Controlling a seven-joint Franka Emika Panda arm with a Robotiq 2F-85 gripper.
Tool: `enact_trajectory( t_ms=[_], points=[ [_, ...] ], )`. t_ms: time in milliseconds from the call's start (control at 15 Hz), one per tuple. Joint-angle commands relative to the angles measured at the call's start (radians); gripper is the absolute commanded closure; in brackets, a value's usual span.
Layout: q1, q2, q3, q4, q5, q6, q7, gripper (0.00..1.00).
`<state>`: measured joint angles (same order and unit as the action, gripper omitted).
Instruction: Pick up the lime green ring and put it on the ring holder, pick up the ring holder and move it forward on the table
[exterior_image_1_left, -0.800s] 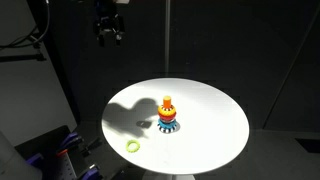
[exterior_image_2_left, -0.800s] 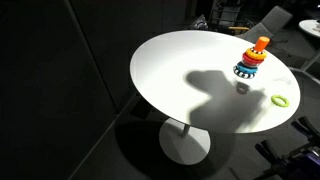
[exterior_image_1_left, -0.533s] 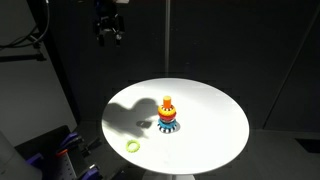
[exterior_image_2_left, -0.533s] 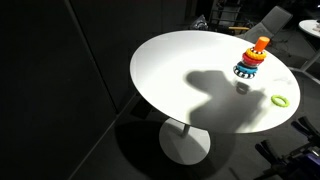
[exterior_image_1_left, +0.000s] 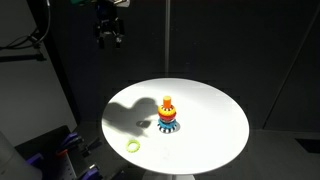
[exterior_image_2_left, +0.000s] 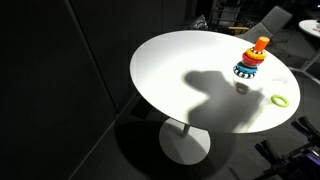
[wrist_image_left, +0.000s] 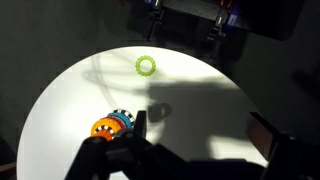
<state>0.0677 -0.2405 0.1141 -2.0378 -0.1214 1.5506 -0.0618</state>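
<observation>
Gripper (exterior_image_1_left: 108, 35) hangs high, jaws spread, empty; lime green ring (exterior_image_1_left: 132, 146) lies flat near table (exterior_image_1_left: 212, 115) edge, apart from ring holder (exterior_image_1_left: 168, 113); I judge it light, thin, stiff, I'd pinch across its rim

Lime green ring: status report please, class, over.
Gripper open, empty, high above the table. Lime green ring flat on the table, apart from the ring holder. Nothing seen blocking the ring.
</observation>
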Motion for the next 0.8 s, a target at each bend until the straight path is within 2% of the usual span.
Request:
enact_trajectory(
  t_ms=[0,733],
  points=[
    [0.014,0.005,0.000,-0.024,-0.019,0.043,0.020,0.00],
    [0.002,-0.021,-0.009,-0.227,-0.051,0.337,0.115,0.00]
  ],
)
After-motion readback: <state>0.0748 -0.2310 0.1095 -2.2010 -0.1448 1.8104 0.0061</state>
